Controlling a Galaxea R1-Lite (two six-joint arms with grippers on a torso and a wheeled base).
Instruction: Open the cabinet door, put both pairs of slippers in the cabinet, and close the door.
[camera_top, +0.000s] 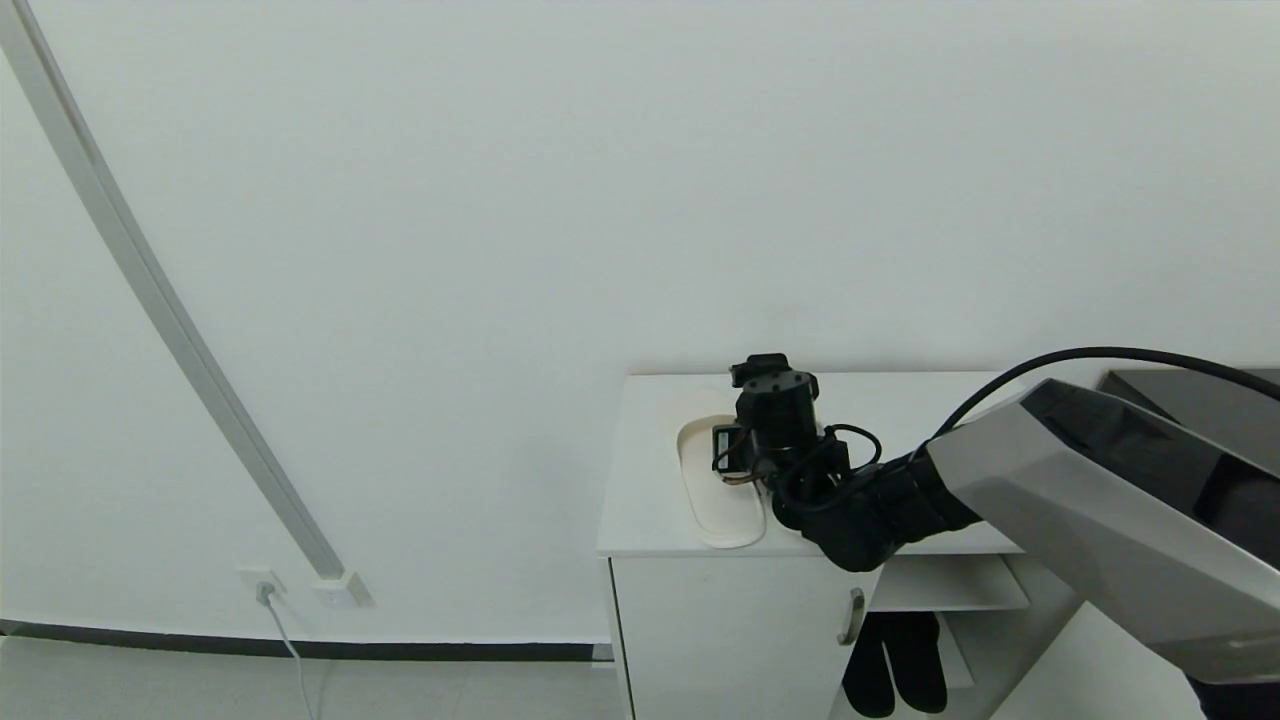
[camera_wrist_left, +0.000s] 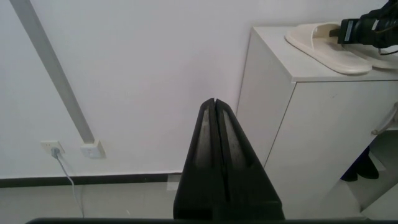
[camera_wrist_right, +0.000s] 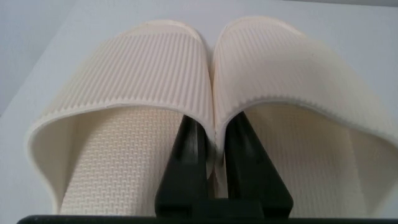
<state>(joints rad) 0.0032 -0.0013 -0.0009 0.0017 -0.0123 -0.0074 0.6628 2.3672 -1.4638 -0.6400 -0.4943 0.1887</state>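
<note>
Right hand (camera_wrist_right: 214, 134): pinched on the touching inner walls of the slippers (camera_wrist_right: 137, 74), one finger in each; pair runs straight ahead, toes away.

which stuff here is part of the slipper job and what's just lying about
Job: white box-shaped cabinet; pair of cream ribbed foam slippers on top of it, held by the right claw; pair of black slippers inside it.
Just there: white wall socket with plugged cable; grey wall conduit.
</note>
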